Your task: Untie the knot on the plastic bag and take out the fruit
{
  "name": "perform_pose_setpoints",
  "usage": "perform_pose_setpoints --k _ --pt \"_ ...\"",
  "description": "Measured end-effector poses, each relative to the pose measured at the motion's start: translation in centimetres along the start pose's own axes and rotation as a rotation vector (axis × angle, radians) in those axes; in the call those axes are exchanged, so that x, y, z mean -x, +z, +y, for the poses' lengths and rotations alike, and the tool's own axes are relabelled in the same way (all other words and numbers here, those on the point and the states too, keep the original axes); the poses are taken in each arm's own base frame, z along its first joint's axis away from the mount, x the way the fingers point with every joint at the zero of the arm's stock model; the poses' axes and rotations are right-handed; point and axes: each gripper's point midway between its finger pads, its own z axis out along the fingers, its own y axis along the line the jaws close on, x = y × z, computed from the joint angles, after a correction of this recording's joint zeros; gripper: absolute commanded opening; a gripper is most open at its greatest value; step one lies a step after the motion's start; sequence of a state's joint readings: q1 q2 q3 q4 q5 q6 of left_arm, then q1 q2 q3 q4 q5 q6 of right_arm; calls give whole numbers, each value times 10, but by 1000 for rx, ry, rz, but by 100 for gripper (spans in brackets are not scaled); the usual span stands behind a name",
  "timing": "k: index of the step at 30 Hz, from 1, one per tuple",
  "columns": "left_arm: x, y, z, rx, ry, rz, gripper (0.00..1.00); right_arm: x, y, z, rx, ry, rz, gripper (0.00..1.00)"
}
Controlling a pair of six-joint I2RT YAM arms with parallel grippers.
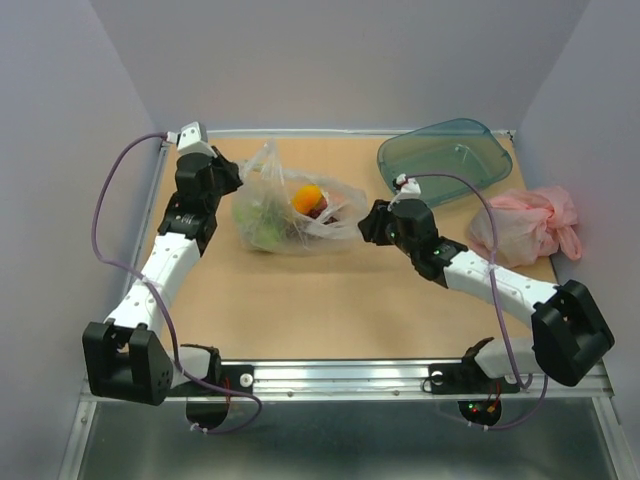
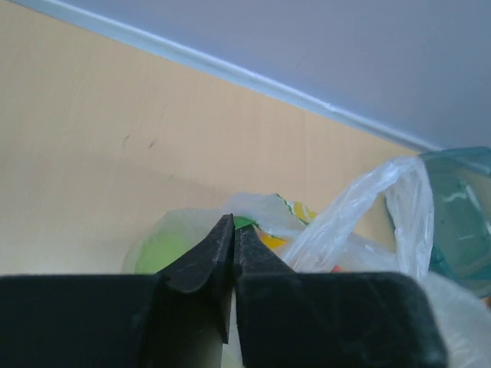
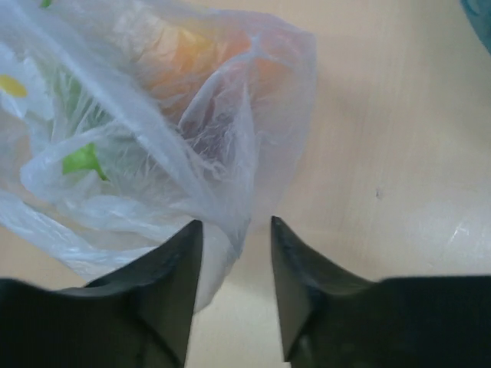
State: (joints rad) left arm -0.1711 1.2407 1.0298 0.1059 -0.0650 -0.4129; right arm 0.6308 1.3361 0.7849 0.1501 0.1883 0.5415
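Untying the bag: my left pincer is pressed together, my right pincer apart at its film, needing a fresh pinch.

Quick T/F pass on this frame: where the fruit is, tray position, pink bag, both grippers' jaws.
1. The orange fruit sits inside the plastic bag. True.
2. The teal tray lies at the near edge, by the arm bases. False: it lies at the far right corner of the table.
3. The right gripper has its jaws apart, at the bag's edge. True.
4. The pink bag lies between the two grippers. False: it lies off to the right, and the clear plastic bag is the one between them.
5. The left gripper has its jaws spread wide. False: they stand practically together.
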Motion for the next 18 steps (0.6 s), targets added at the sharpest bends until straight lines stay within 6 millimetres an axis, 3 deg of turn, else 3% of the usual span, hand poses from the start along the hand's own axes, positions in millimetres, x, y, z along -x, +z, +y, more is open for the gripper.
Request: perform_pose_setpoints --k 1,4,7,8,10,12,15,18 --pt "-9 -3 4 1 2 13 56 -4 -2 6 37 -46 21 69" --pt "-29 -21 17 18 -6 49 78 -17 -7 15 92 -134 79 76" --pt "-24 -50 18 16 -16 35 86 -23 -14 22 112 -243 136 83" --pt "-14 -64 15 5 -23 5 87 -18 -16 25 117 -281 139 90" --pt "0 -82 9 -9 -32 -36 88 -7 -20 34 132 -323 131 95" --pt "11 -101 4 -26 -45 -65 93 16 -24 48 159 -364 95 100" --pt "8 -119 -5 -54 -66 -53 96 46 -30 68 201 -412 43 100" --pt "-10 -126 -14 -70 -79 -2 99 69 -31 87 224 -462 0 100"
